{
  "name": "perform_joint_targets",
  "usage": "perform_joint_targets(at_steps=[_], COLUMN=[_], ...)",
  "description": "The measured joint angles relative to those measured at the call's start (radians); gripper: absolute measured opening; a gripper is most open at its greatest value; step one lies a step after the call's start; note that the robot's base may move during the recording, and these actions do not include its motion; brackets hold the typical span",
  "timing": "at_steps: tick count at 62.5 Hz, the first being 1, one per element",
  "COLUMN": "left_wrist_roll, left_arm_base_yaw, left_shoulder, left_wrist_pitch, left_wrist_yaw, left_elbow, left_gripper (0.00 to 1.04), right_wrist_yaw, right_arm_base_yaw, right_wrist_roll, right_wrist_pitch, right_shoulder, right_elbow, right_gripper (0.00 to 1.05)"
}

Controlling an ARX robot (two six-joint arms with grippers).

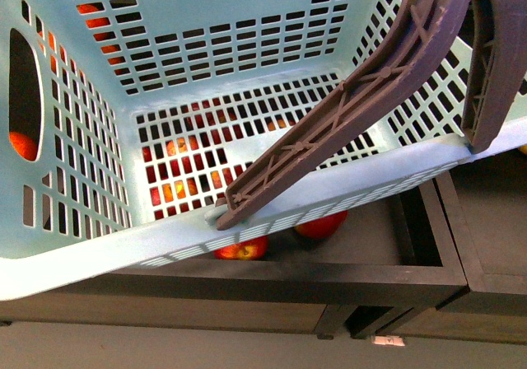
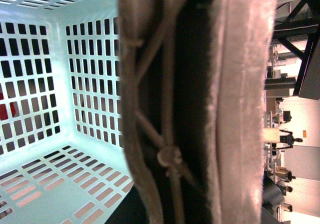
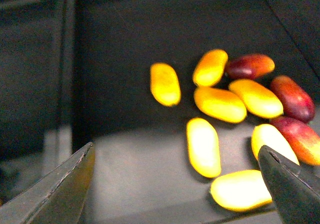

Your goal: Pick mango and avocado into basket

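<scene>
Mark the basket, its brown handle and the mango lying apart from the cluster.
basket (image 1: 82,262), front view, on its near rim.
handle (image 1: 370,89), front view, mid-length of the brown ribbed bar.
mango (image 3: 165,84), right wrist view, middle of the yellow fruit set apart from the others.

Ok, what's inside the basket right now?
No fruit shows inside the basket; the red-orange fruit lies beneath it, seen through its slotted floor. The brown handle covers one strip of the floor, so that part is unchecked.
</scene>
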Motion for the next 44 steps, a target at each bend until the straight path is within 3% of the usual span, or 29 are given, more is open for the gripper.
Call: perform_joint_targets(at_steps=[21, 44], left_wrist_roll=[0.0, 0.0], left_arm_base_yaw=[0.0, 0.0], left_shoulder=[0.0, 0.0], left_wrist_pitch=[0.0, 0.0], left_wrist_yaw=[0.0, 0.0], left_elbow=[0.0, 0.0], left_gripper=[0.14, 0.14], right_wrist_yaw=[0.024, 0.016], right_arm_base_yaw=[-0.043, 0.024], right_wrist_roll=[-0.289, -0.27], right_wrist_pitch=[-0.282, -0.379], right_shoulder=[0.532, 0.743], right_elbow=[0.427, 0.658], right_gripper=[0.96, 0.96])
